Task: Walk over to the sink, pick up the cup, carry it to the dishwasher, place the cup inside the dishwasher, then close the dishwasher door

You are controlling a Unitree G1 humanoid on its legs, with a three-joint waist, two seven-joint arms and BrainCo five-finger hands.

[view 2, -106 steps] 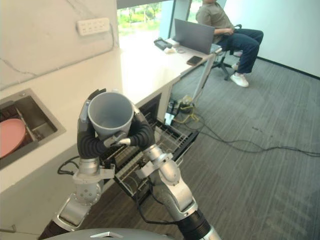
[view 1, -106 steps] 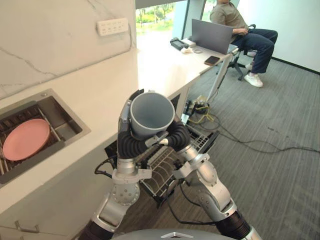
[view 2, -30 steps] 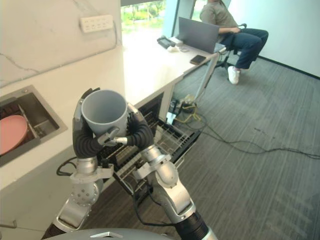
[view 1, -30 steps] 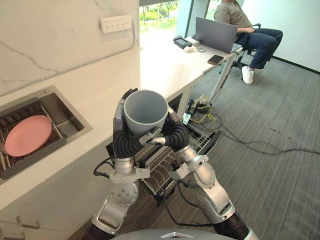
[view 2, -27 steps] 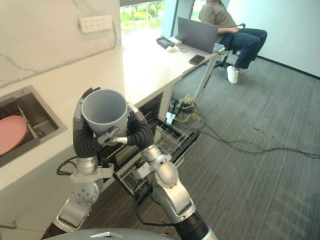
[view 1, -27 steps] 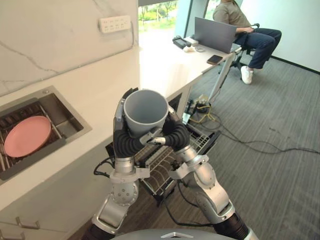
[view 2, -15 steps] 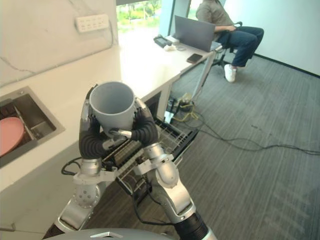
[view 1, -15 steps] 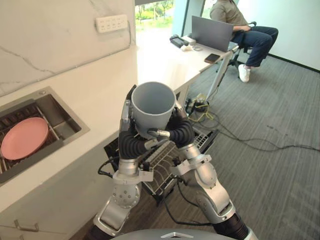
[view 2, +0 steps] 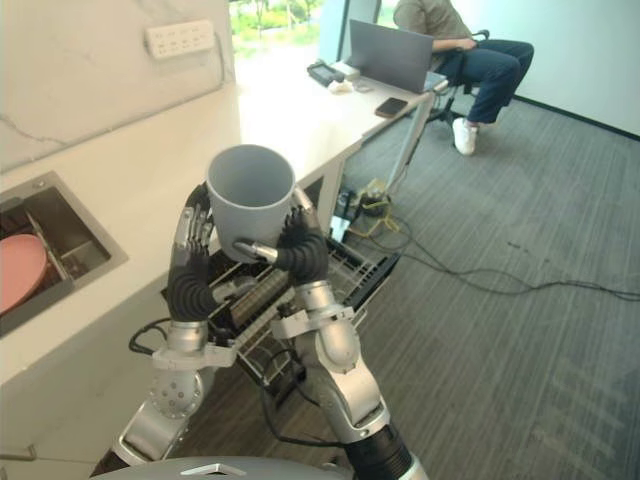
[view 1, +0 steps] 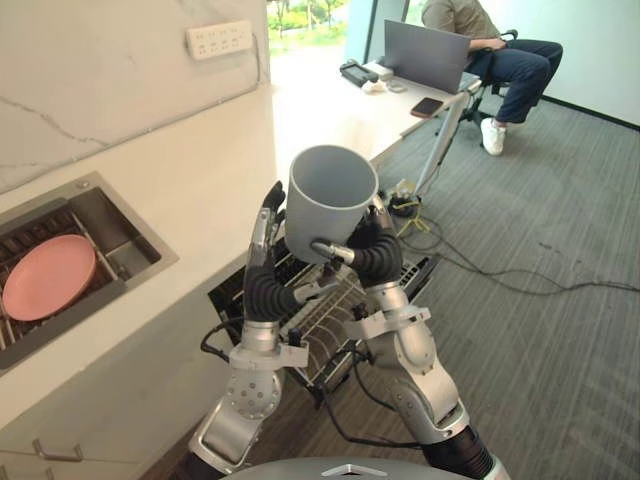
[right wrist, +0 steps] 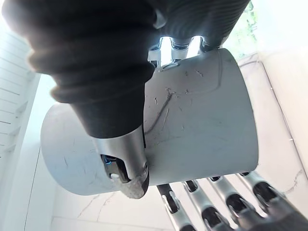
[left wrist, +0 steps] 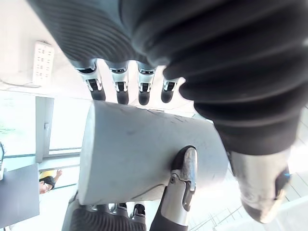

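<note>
The grey cup (view 1: 330,195) is upright in the air above the open dishwasher's wire rack (view 1: 325,315). My right hand (view 1: 378,258) is shut on it: its thumb (right wrist: 126,166) presses the cup's wall (right wrist: 202,125) and its fingers curl round the far side. My left hand (view 1: 262,265) is open beside the cup on the left. Its fingers (left wrist: 120,89) are straight and stand a little apart from the cup (left wrist: 144,154).
To the left, a sink (view 1: 130,240) sunk into the white counter (view 1: 200,170) holds a pink plate (view 1: 48,277). At the counter's far end a seated person (view 1: 500,50) is beside a laptop (view 1: 425,55). Cables (view 1: 480,275) cross the grey carpet right of the dishwasher.
My left hand has let go of the cup and straightened its fingers. The cup has risen and shifted right, held by my right hand alone.
</note>
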